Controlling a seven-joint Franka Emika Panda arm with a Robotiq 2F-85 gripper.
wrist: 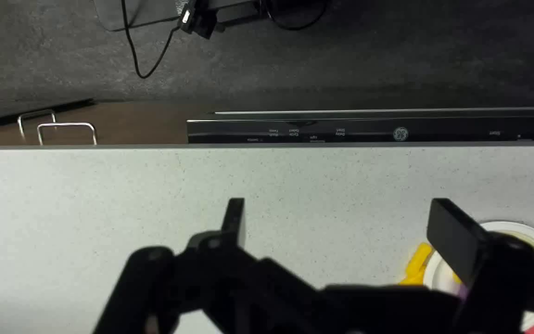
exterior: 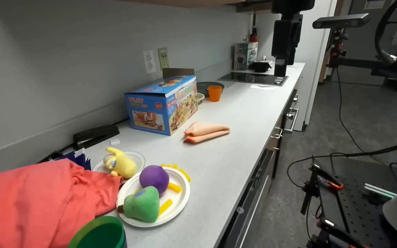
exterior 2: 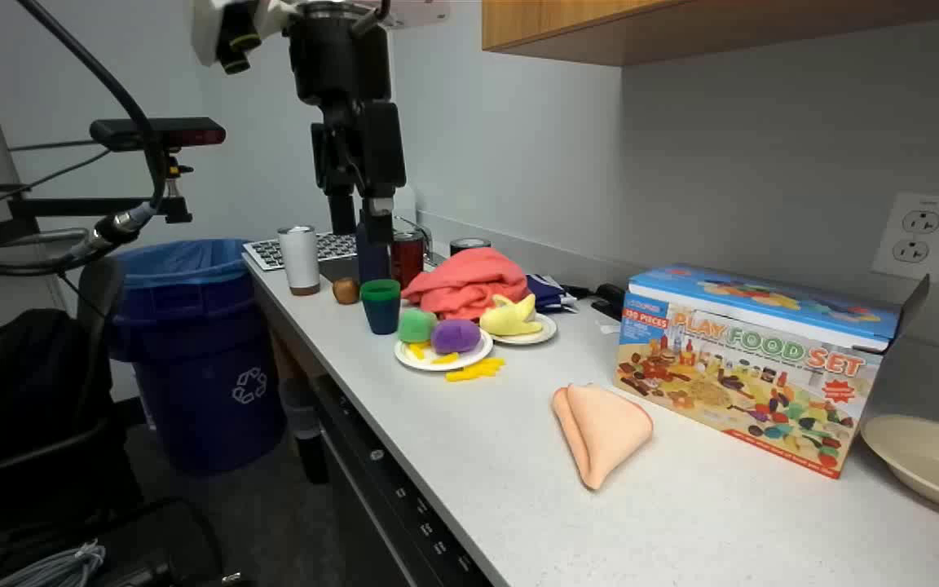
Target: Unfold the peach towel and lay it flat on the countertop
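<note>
The peach towel lies folded into a narrow wedge on the countertop, in front of the blue box. It also shows in an exterior view as a folded triangle with one long rolled edge. The countertop shows bare below the fingers in the wrist view. My gripper is open and empty, its two fingers wide apart. In both exterior views the gripper hangs high above the countertop, pointing down, apart from the towel. The towel is not visible in the wrist view.
The blue play food box stands by the wall behind the towel. A white plate with toy food, a coral-red cloth heap and a green cup stand toward one end. An orange cup is beyond the box. A cabinet overhangs.
</note>
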